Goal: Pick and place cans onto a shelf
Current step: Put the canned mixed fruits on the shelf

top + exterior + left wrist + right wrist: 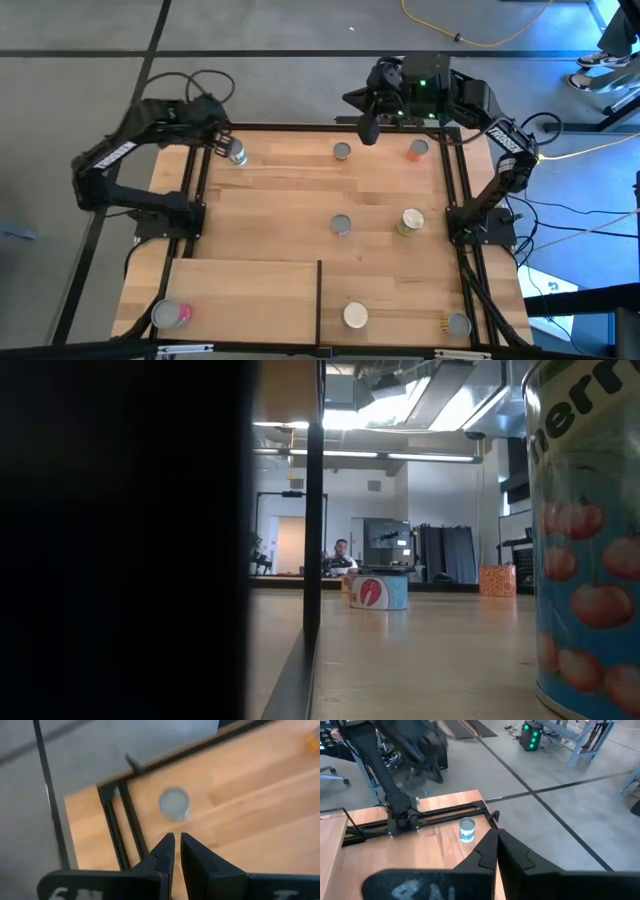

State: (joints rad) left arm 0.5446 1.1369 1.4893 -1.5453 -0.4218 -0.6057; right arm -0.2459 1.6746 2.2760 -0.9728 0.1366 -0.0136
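Left gripper [222,148] hovers over the far left corner of the counter [290,200], and right beside it stands a silver-topped can [237,154] — from the left wrist view that can [174,803] sits just ahead of the fingers [167,851], which are pressed nearly together and holding nothing. That looks like an arm lined up above its target but not yet opened wide enough to take it; my read is the fingers must spread before any descent. Over on the other side, the right gripper [368,128] is parked above the far edge of the counter, fingers [490,851] closed and empty, well out of the left arm's lane — a sensible waiting spot. The shelf [240,295] lies at the near left, a light-wood board with a thin black frame, and one pink-sided can [171,314] already sits on its near left corner. The rest are scattered on the counter: a grey-topped can [342,151] and an orange can [418,150] along the far side, another grey can [341,225] in the middle with a cream-topped, yellow-green can [411,221] near it, then a white-topped can [355,316] and a grey one [458,323] at the near edge — so plenty of work left. The low view is mostly blocked by a dark upright and a cherry-labelled can [590,540] close to the lens.
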